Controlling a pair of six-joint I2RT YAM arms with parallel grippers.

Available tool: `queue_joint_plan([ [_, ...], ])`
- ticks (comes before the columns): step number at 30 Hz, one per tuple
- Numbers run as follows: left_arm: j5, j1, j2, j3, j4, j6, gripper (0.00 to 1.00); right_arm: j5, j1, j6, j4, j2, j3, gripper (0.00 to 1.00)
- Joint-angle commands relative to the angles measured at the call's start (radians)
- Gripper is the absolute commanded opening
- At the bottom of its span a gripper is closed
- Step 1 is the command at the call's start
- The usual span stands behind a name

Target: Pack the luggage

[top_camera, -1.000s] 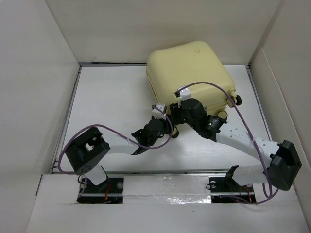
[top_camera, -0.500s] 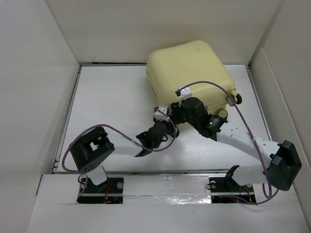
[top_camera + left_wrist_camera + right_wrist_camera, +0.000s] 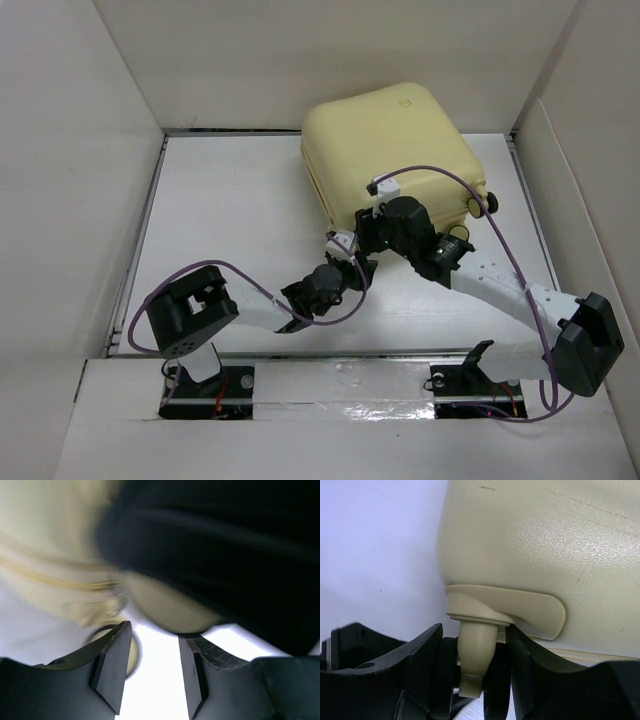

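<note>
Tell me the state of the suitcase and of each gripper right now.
Suitcase: closed, lying flat on the table.
Left gripper: fingers open, holding nothing.
Right gripper: fingers shut on a wheel of the suitcase.
</note>
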State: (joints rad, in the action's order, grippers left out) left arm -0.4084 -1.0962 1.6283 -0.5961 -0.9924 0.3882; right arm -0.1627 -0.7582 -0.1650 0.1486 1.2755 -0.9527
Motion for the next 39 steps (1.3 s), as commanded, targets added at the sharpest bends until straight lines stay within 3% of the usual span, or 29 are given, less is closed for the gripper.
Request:
queue_joint_plan([
  [1, 0.074, -0.03, -0.022, -0.034, -0.141, -0.029, 0.39, 0.155, -0.032, 0.015, -0.135, 0.005, -0.008, 0.45],
  [4, 0.046, -0.03, -0.008, -0.065, -0.138, -0.032, 0.4, 0.155, -0.041, 0.01, -0.132, 0.005, -0.003, 0.38],
  [8, -0.105, -0.03, 0.013, -0.106, -0.115, -0.057, 0.39, 0.213, -0.041, 0.001, -0.138, -0.013, 0.015, 0.32],
  [16, -0.158, -0.054, -0.008, -0.071, -0.046, -0.018, 0.32, 0.203, -0.05, -0.001, -0.169, -0.024, 0.023, 0.33],
  [22, -0.237, -0.08, -0.036, -0.028, -0.008, -0.023, 0.39, 0.218, -0.041, -0.004, -0.184, -0.015, 0.017, 0.34],
  [30, -0.288, -0.08, 0.008, -0.048, -0.008, -0.057, 0.41, 0.246, -0.041, -0.008, -0.179, 0.005, -0.02, 0.32],
  [39, -0.335, -0.041, 0.119, -0.183, -0.003, -0.129, 0.37, 0.291, -0.041, -0.016, -0.184, -0.022, -0.017, 0.31],
])
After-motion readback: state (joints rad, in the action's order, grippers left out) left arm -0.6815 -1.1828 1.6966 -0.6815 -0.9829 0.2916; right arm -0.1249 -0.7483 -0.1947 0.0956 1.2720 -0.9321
